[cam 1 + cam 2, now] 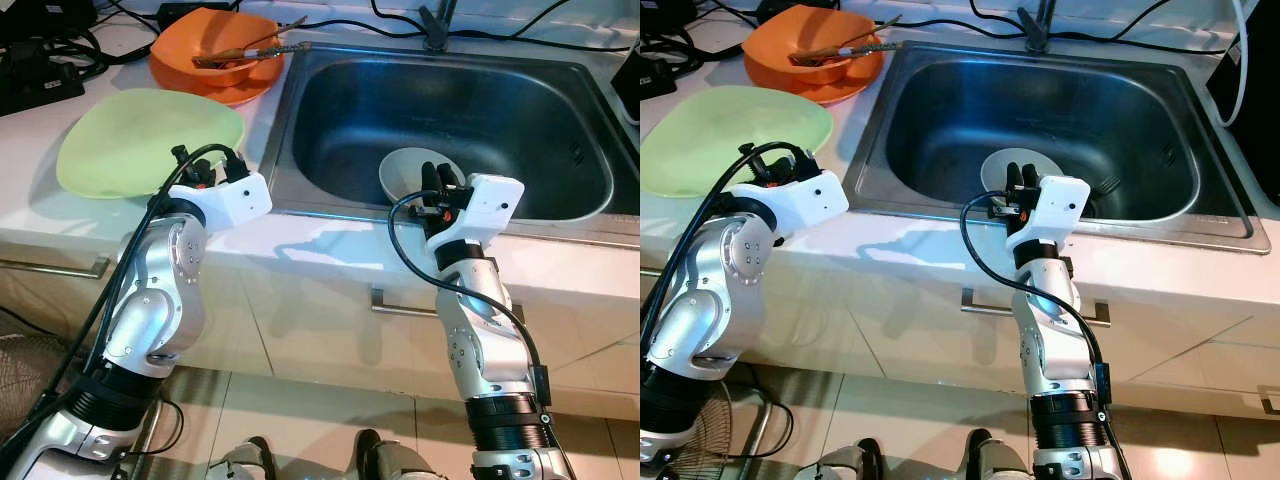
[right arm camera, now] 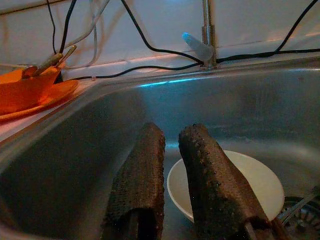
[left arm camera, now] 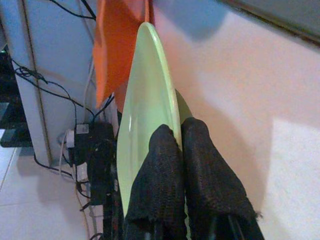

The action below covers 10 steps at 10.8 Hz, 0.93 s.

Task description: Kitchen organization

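A pale green plate (image 1: 145, 140) lies flat on the white counter (image 1: 330, 245), left of the steel sink (image 1: 450, 100). My left gripper (image 3: 180, 132) is at the plate's near right rim, the rim pinched between its fingers. A white bowl (image 1: 405, 168) sits on the sink floor near the front wall. My right gripper (image 1: 435, 180) reaches over the sink's front edge, just above and in front of the bowl (image 2: 250, 182), with a narrow gap between its fingers (image 2: 210, 170) and nothing held.
An orange bowl holding utensils (image 1: 250, 50) sits on an orange plate (image 1: 215, 60) at the sink's back left corner. A fork (image 1: 1105, 185) lies by the drain. The faucet (image 1: 437, 25) and cables (image 1: 350, 25) run along the back. Cabinet handles (image 1: 400, 308) lie below.
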Motion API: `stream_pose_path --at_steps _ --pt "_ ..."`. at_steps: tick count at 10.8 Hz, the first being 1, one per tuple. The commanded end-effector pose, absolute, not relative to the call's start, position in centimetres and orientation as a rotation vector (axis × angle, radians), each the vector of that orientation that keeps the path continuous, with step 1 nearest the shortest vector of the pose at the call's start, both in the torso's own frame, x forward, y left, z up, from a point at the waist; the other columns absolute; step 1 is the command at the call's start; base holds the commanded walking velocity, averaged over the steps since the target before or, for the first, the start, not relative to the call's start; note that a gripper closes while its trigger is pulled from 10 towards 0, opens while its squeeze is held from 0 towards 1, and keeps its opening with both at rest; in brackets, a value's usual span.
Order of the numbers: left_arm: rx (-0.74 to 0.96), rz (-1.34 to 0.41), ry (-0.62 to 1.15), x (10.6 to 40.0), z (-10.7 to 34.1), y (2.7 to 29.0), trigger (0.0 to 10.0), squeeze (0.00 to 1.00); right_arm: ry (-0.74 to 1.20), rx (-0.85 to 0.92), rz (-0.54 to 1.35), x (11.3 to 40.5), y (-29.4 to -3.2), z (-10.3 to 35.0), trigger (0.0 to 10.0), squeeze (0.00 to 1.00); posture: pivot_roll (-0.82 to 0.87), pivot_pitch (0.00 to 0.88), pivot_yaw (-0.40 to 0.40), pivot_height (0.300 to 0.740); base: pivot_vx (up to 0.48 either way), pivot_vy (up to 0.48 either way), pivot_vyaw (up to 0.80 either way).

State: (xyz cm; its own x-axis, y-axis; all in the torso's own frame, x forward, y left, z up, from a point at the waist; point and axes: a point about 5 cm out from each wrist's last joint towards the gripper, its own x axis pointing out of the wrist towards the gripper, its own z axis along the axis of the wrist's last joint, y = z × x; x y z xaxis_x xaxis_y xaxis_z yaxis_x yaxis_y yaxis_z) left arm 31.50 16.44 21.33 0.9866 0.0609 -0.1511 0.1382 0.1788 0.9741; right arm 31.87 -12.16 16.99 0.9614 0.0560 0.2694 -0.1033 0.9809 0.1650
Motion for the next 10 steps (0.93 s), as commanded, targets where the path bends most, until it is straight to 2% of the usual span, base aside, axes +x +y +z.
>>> stream_pose_path --at_steps 1,5,7,10 --pt "1.39 -0.161 0.359 31.0 16.4 16.9 10.0 0.0 -0.214 0.186 0.087 32.0 -12.1 16.1 10.0 0.0 0.09 0.2 -0.039 0.74 0.0 0.0 0.0" --pt "1.44 0.064 0.189 31.9 19.9 17.5 10.0 0.0 -0.214 0.186 0.089 32.1 -12.1 16.1 10.0 0.0 0.1 0.198 -0.043 0.74 0.0 0.0 0.0" --pt "1.429 0.238 -0.063 32.1 24.6 16.8 10.0 0.0 -0.215 0.187 0.088 32.2 -12.2 16.1 10.0 0.0 0.1 0.199 -0.043 0.74 0.0 0.0 0.0" --pt "1.357 0.316 -0.375 31.3 28.8 14.7 10.0 0.0 -0.216 0.189 0.088 32.3 -12.1 16.1 10.0 0.0 0.1 0.197 -0.042 0.74 0.0 0.0 0.0"
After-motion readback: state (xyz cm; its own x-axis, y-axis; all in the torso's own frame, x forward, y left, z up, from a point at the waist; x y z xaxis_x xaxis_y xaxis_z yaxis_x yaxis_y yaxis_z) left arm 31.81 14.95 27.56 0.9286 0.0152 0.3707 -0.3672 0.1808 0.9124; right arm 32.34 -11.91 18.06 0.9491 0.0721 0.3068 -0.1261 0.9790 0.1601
